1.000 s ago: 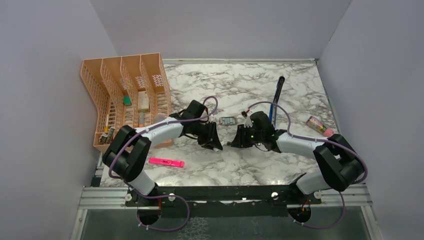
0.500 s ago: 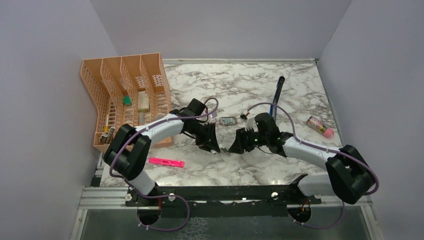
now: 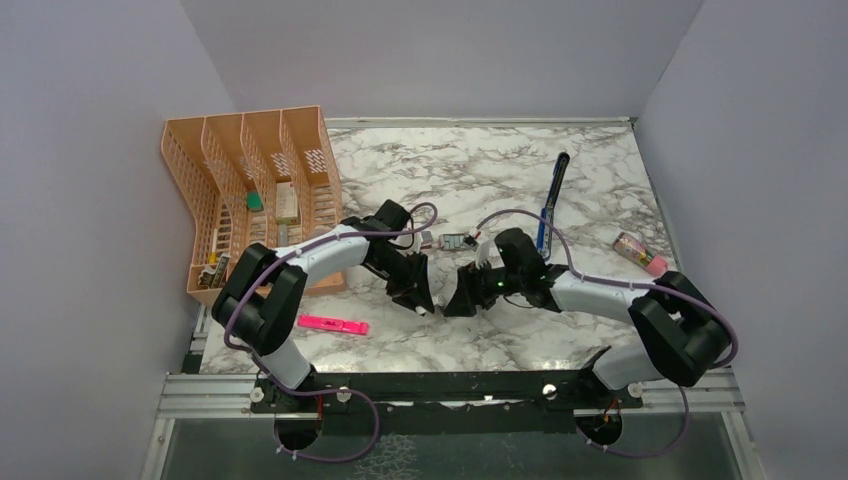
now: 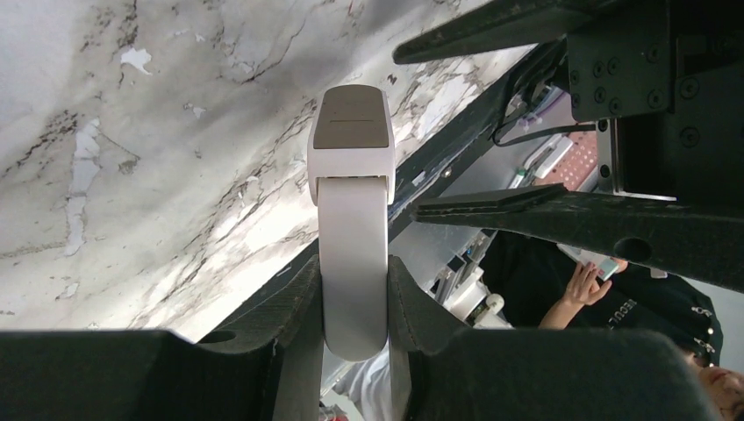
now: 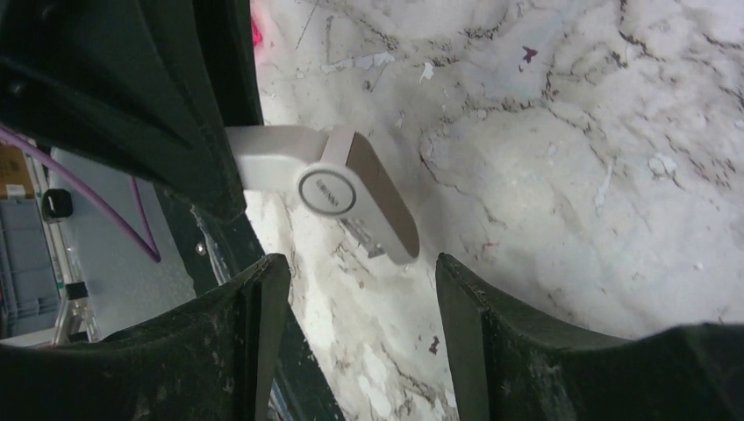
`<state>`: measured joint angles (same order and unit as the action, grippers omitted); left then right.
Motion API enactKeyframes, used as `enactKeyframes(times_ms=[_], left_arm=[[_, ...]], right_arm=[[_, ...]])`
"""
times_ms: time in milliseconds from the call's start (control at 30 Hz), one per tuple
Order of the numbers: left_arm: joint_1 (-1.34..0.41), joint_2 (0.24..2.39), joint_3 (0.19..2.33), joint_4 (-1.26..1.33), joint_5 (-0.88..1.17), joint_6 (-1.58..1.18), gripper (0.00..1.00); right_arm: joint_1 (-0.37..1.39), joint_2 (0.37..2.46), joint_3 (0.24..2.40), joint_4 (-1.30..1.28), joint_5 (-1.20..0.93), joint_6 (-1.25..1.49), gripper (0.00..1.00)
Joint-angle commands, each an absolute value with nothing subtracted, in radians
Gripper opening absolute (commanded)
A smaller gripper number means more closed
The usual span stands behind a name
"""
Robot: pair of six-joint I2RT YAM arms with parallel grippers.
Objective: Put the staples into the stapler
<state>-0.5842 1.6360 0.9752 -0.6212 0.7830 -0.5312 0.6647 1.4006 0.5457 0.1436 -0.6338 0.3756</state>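
Listener: Grippers first, please. What are they doing?

Describer: Left gripper (image 4: 355, 294) is clamping a white piece (image 4: 353, 219) with a taupe end and holding it above the worktop (image 3: 500, 345), probably offering it to the other arm. Right gripper (image 5: 360, 263) is gaping wide and gripping nothing, its tips just beside that piece.

Listener: And the task's things?

Describer: Staples (image 3: 455, 241) are lying just behind both grippers, with nothing touching them. The stapler (image 3: 549, 200) is the white piece in the left gripper. Marbled white-and-grey worktop, plain lilac-grey walls, and an orange file rack (image 3: 250, 190) sitting at the left.
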Motion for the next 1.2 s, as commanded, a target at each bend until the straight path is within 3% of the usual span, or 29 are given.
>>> enactKeyframes(times_ms=[0, 100, 300, 1000, 1167], left_arm=[[-0.583, 1.648, 1.009, -0.692, 0.833, -0.472, 0.03], [-0.582, 1.654, 1.009, -0.722, 0.838, -0.454, 0.04], [-0.582, 1.660, 1.015, -0.739, 0.844, -0.449, 0.04], [-0.583, 1.671, 1.023, -0.739, 0.852, -0.454, 0.04], [-0.581, 1.674, 1.028, -0.740, 0.851, -0.454, 0.04]], right_arm=[[0.684, 1.468, 0.590, 0.233, -0.617, 0.374, 0.66], [0.689, 1.493, 0.593, 0.260, -0.624, 0.382, 0.60], [0.694, 1.538, 0.581, 0.297, -0.647, 0.395, 0.35], [0.715, 1.608, 0.561, 0.405, -0.786, 0.375, 0.32], [0.718, 1.623, 0.566, 0.397, -0.780, 0.373, 0.20]])
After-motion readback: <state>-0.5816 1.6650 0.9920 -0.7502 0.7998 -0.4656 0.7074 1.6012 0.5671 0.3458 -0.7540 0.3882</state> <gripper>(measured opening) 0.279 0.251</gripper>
